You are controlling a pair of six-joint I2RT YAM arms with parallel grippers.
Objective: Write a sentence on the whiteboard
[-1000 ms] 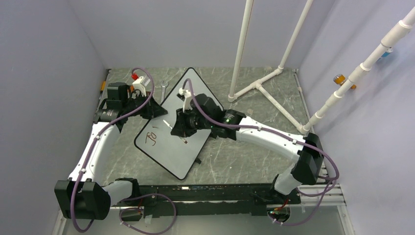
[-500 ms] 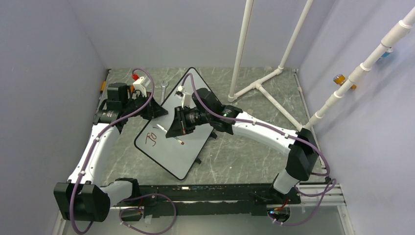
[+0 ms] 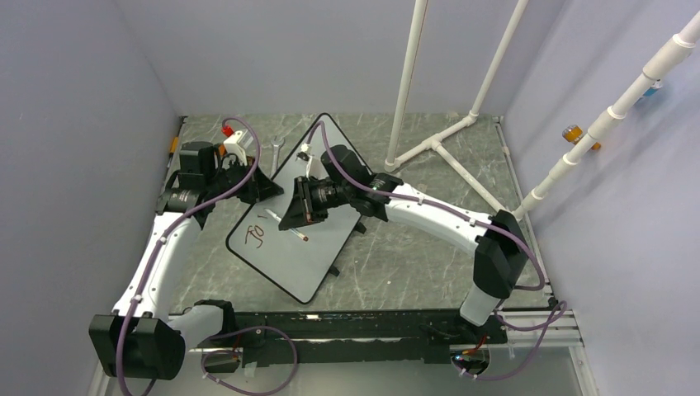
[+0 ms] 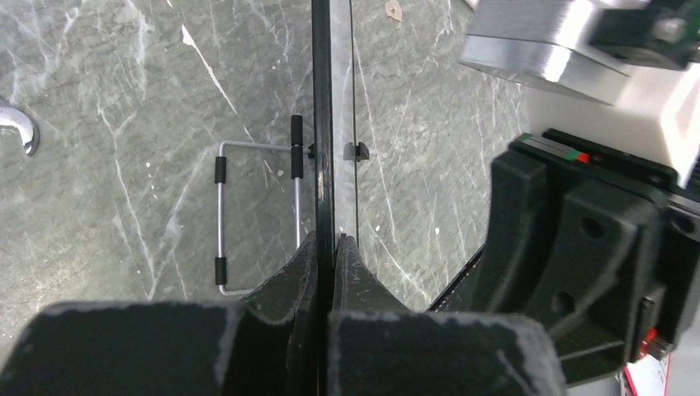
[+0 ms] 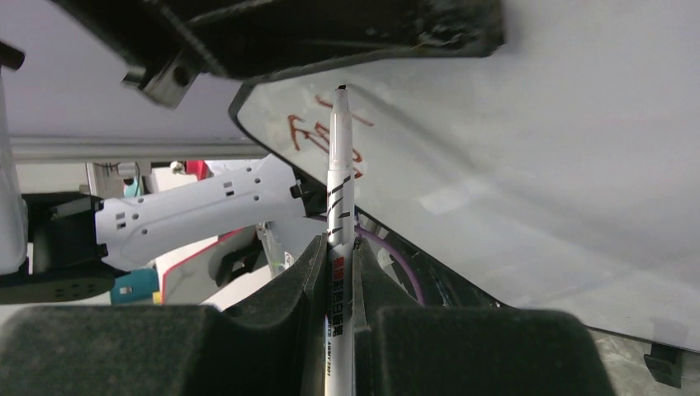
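**A:** Entry one, the board?
**B:** Whiteboard point(image 3: 301, 264), tilted, mid-table, corner-on to the arms. A wire stand point(image 4: 221, 219) sits just behind its rim. The left gripper point(image 4: 328, 247) is pinched tight on the upper-left rim.

**A:** Writing gear?
**B:** The right gripper point(image 5: 338, 247) is clamped around a white marker point(image 5: 340, 165). Its tip is close to the board face; contact unclear. The sentence point(image 3: 255, 236) is a few reddish-brown letters near the left corner.

**A:** Obstructions?
**B:** A white pipe frame point(image 3: 437, 144) is footed right of the board, apart from it. A small metal tool point(image 3: 275, 151) lies off the far-left edge. The side wall is near the left arm.

**A:** Open room?
**B:** Bare marbled table point(image 3: 396, 256) between board and pipes.
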